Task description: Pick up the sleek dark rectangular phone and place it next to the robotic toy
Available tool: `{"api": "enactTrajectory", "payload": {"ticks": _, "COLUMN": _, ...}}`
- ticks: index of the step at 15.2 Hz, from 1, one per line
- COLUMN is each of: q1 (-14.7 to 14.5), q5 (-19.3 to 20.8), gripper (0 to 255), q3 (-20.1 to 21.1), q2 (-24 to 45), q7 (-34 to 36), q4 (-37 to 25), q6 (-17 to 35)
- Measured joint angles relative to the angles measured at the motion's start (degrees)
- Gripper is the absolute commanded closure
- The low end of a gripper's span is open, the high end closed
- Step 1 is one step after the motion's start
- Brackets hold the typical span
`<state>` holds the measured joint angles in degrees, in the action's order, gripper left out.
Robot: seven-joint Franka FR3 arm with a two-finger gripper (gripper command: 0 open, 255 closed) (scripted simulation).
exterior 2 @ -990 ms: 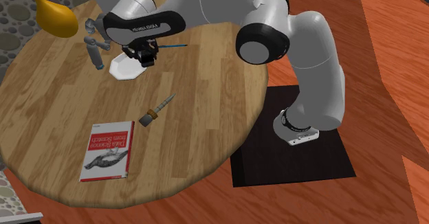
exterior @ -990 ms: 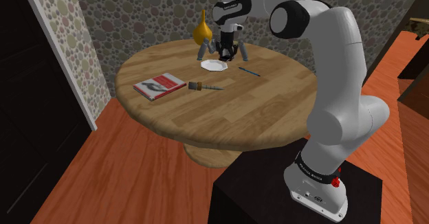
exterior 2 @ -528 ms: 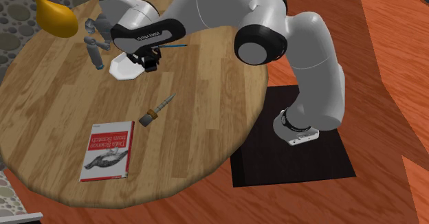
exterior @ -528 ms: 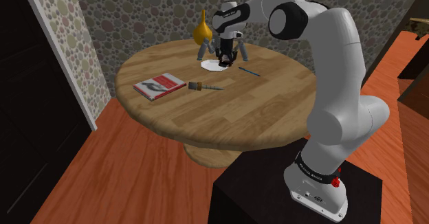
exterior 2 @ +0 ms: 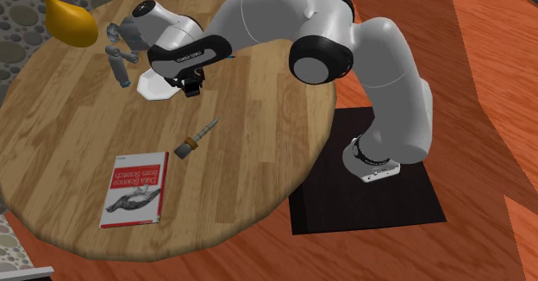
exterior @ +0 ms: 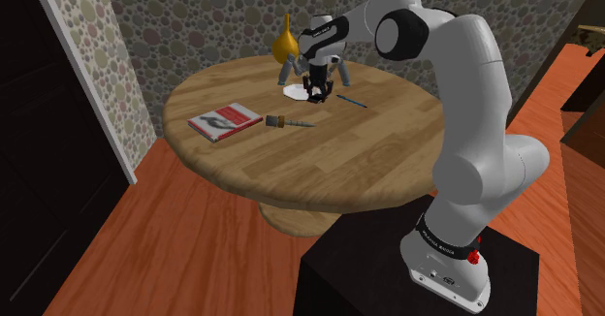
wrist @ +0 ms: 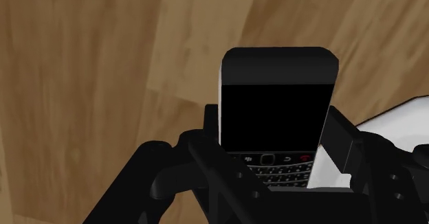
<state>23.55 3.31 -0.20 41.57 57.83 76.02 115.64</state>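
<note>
The gripper point(exterior 2: 193, 87) is closed to the phone's width. Its fingers point(wrist: 338, 143) clasp the phone point(wrist: 278, 85) by its long edges at the keypad end. The dark screen end sticks out sideways from the fingers, so the phone's long axis runs across the gripper and the screen faces up. It cannot be told whether the far end already touches the wood.

The hand hangs low over the table, just beside the white plate point(exterior 2: 152, 85). In the second exterior view the toy point(exterior 2: 116, 53) stands up and to the left of the hand, with the plate lying between them. In the shoulder view the toy's grey legs point(exterior: 287, 69) show close behind the gripper.

The carry looks nearly done. What matters now is that the toy lies across the plate from the hand, so the phone would probably end up on the plate's near side. To lie flat, it only needs lowering. A brush point(exterior 2: 198, 138) and a book point(exterior 2: 135, 189) lie well apart from all this.
</note>
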Motion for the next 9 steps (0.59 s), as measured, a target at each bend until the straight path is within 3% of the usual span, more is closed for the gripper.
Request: {"api": "enactTrajectory", "payload": {"ticks": 9, "q1": -0.1, "q5": 0.1, "gripper": 255, "q3": 0.0, "q2": 2.1, "q7": 0.3, "q4": 1.3, "q6": 3.4}}
